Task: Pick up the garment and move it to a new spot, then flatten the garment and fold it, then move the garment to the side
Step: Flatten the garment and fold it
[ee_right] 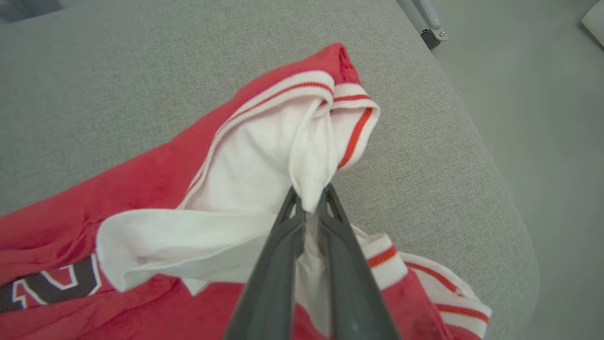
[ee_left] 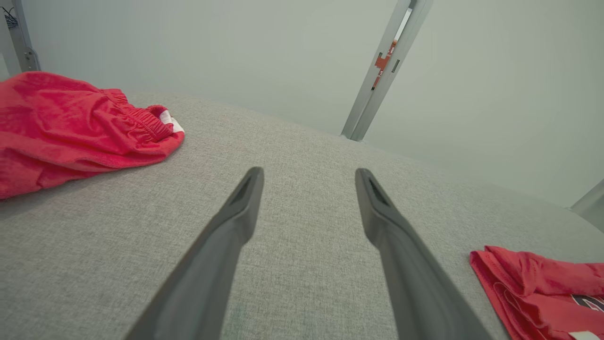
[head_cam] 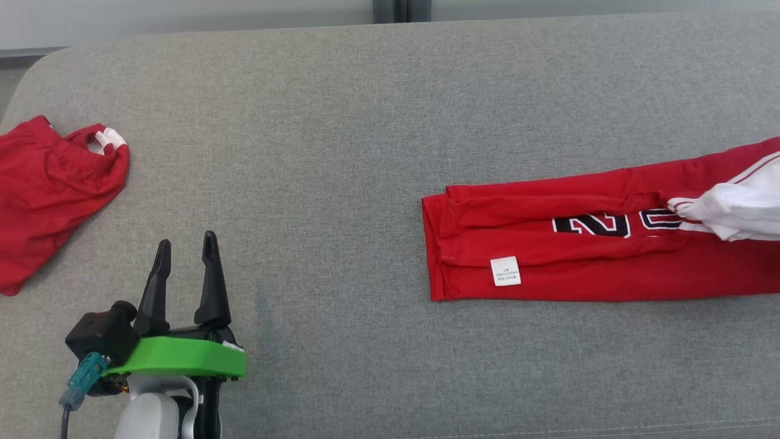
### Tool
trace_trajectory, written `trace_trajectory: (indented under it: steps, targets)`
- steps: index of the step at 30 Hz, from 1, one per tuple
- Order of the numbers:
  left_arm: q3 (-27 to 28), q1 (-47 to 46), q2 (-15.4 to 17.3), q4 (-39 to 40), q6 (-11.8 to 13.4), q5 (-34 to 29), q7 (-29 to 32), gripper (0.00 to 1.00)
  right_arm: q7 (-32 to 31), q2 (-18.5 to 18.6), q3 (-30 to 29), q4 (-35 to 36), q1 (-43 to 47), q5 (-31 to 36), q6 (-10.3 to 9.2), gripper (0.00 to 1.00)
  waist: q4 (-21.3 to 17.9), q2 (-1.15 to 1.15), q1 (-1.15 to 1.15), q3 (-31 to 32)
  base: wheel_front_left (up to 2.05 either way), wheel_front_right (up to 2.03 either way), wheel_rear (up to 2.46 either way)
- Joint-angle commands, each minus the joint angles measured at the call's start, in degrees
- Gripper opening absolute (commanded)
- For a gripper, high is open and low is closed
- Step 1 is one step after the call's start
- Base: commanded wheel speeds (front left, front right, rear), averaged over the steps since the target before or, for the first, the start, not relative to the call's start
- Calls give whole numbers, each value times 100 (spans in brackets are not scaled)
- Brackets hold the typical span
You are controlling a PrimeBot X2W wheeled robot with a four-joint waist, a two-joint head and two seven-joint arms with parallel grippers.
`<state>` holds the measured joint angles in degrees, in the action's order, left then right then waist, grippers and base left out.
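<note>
The garment (head_cam: 585,256) is a red jersey with black numbers and white sleeves, folded into a long strip on the right of the grey table. Its near end shows at the lower right of the left wrist view as a red garment end (ee_left: 538,293). In the right wrist view my right gripper (ee_right: 309,200) is shut on a pinch of the garment's white sleeve cloth (ee_right: 264,165), lifted a little off the red body. My left gripper (head_cam: 186,250) stands open over bare table at the lower left, with nothing between its fingers (ee_left: 240,208).
A second red piece of clothing (head_cam: 49,189) with an elastic waistband lies bunched at the table's left edge, seen as red clothing (ee_left: 71,127) in the left wrist view. The table's right end (ee_right: 495,189) rounds off close to the sleeve. Metal frame posts (ee_left: 382,71) stand behind.
</note>
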<state>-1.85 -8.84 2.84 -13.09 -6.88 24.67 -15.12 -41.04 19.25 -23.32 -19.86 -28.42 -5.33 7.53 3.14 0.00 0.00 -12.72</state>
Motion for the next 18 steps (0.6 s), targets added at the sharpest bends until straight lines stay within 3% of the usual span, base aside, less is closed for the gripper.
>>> trace_trajectory:
  steps: [1, 11, 18]
  targets:
    - [19, 35, 11, -8, -15, 29, -1, 100, -79, -159, 118, 157, 98, -4, -7, 0, -40, 0, 0, 70, 0, 0, 0]
    - [20, 191, 13, -97, -23, 54, -1, 100, -324, -1042, 1893, 972, 578, -583, -6, 0, 19, 0, 0, 373, 0, 0, 0]
    - [-133, 123, 13, -148, -39, 111, -2, 100, -150, -1559, 2746, 454, 262, -857, -4, 0, 252, 0, 0, 376, 0, 0, 0]
